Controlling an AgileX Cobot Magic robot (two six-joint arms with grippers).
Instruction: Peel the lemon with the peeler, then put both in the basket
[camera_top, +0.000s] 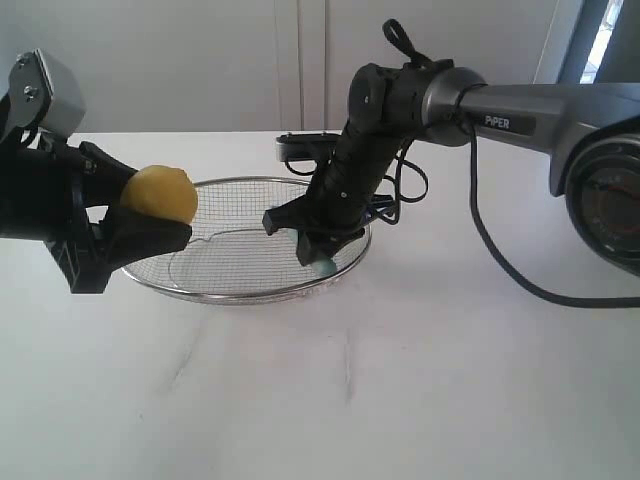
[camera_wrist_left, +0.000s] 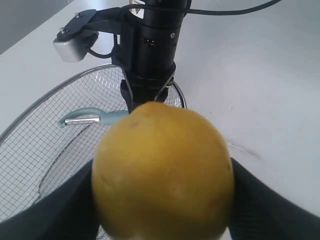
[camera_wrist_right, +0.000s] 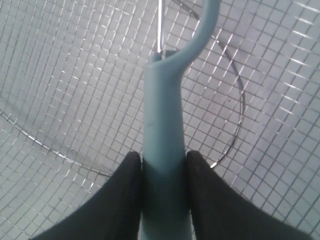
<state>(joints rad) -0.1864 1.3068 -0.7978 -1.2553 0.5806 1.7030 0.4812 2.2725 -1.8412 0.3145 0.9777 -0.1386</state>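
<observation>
Left gripper (camera_top: 145, 205) first: it's clamped on the lemon (camera_top: 162, 193), black fingers (camera_wrist_left: 55, 210) pressed against either side of the fruit, holding it up off the white table (camera_top: 400, 380). The lemon sits right between those pads, raised above the left rim of the basket (camera_top: 240, 296) and not touching the mesh. From the left wrist it fills the shot (camera_wrist_left: 162, 172), smooth yellow skin all round the side that faces the camera, with the wire basket (camera_wrist_left: 45, 150) spread out beyond it. Moving across to the middle, the basket is out on the table, wide and shallow. Over its right half is the right gripper (camera_top: 305, 240), tipped down into the bowl with its fingers (camera_wrist_right: 127, 185) closed snugly on the teal handle of the peeler (camera_wrist_right: 162, 150). The peeler (camera_wrist_left: 87, 117) points its silver blade head out over the mesh (camera_wrist_right: 60, 75), low inside the basket; whether it touches the wire, I cannot tell. On the far right, a black cable (camera_top: 500, 260) trails over the table.
</observation>
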